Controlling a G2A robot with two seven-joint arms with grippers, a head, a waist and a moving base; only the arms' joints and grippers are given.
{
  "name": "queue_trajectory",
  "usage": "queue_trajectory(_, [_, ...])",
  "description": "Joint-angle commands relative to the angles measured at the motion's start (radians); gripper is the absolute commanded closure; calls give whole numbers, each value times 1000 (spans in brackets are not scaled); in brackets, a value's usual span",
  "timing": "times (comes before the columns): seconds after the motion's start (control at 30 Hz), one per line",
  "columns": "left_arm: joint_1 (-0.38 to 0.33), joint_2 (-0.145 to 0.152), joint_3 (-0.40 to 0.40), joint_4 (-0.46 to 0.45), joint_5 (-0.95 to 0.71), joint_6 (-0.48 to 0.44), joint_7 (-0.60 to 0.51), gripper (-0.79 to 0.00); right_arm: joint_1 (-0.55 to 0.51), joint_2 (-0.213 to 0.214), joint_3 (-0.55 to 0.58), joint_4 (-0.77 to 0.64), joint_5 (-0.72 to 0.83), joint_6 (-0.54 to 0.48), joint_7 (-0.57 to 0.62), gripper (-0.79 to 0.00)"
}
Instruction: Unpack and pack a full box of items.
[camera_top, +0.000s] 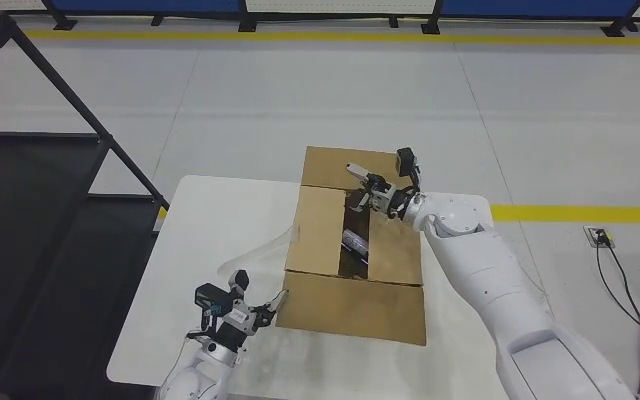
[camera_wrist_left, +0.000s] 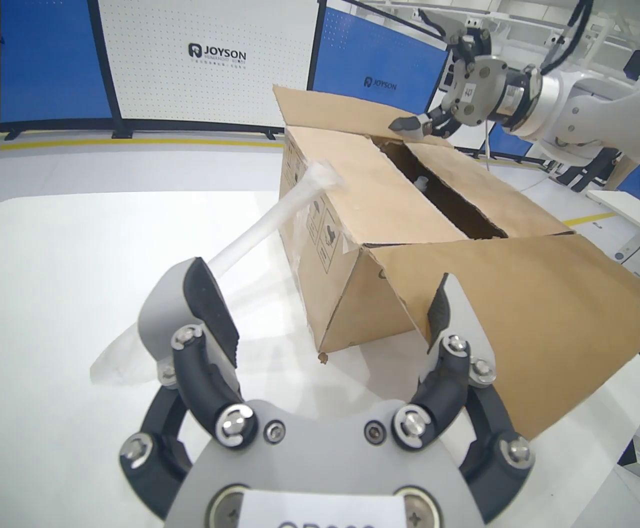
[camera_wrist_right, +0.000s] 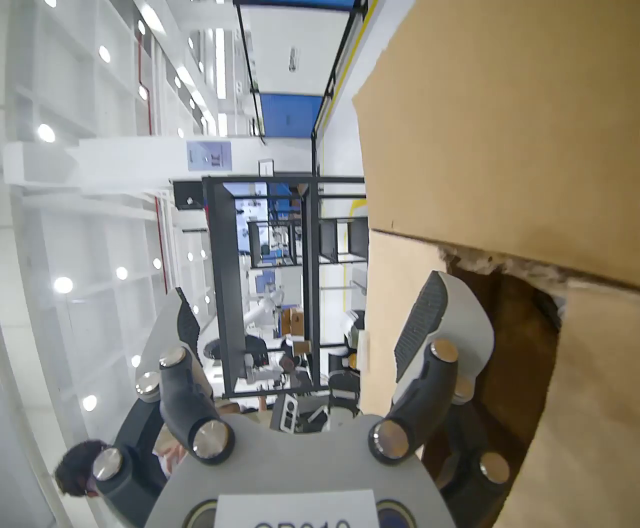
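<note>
Your right gripper (camera_top: 358, 187) hangs open over the box (camera_top: 395, 262), toward 12 o'clock; your left gripper (camera_top: 262, 288), also open, sits at its 8 o'clock.

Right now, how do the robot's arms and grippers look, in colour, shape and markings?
The left gripper and the right gripper match: two light grey fingers with black ribbed pads, black links with silver bolts, a grey base plate with a white label. The right arm has smooth white shells, a silver wrist ring and black cables.
</note>
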Motion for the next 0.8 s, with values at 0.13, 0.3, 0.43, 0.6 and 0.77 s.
queue_trajectory(0.13, [22,6,-48,-24,-56,-22,13,-785,-1,11,0,-15,-32,9,66,-785])
queue_trajectory(0.3, [31,10,-80,-27,-84,-40,4,-785,-1,11,0,-15,-32,9,66,-785])
queue_trajectory(0.43, [32,12,-86,-26,-89,-49,0,-785,-20,12,-4,-40,-48,23,43,-785])
queue_trajectory(0.6, [32,13,-86,-26,-91,-52,0,-785,-49,17,-20,-108,-123,91,-24,-785])
queue_trajectory(0.77, [31,14,-85,-27,-87,-51,1,-785,-71,21,-24,-158,-156,136,-30,-785])
